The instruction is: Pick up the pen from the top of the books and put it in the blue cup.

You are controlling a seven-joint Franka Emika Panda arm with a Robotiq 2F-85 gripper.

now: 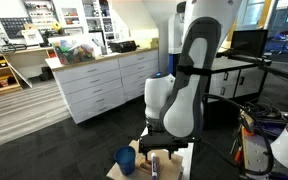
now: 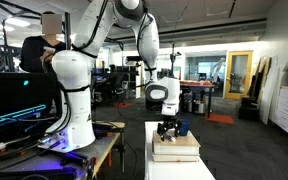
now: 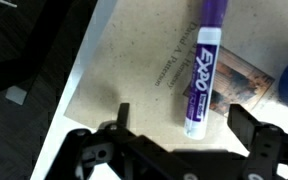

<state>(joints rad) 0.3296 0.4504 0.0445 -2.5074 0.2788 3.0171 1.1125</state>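
white drawer cabinet (image 1: pixel 104 85) | wood-plank floor (image 1: pixel 19 125) | dark carpet (image 1: pixel 74 150) | yellow-framed door (image 2: pixel 240 75)

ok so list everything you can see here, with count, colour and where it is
purple-and-white Expo marker pen: one, purple cap and label with a white end, lying flat on the top book
tan-brown flat books: small stack, exact count unclear, tan, on the table
solid blue round cup: one, blue, on top of the books
white table: one, white, under the books
white drawer cabinet: one, white, in the background by the wood floor
person in a dark top: one, behind the arm's base
white-and-black robot arm: one, reaching down over the books
jaws: one pair, black, open, above the pen
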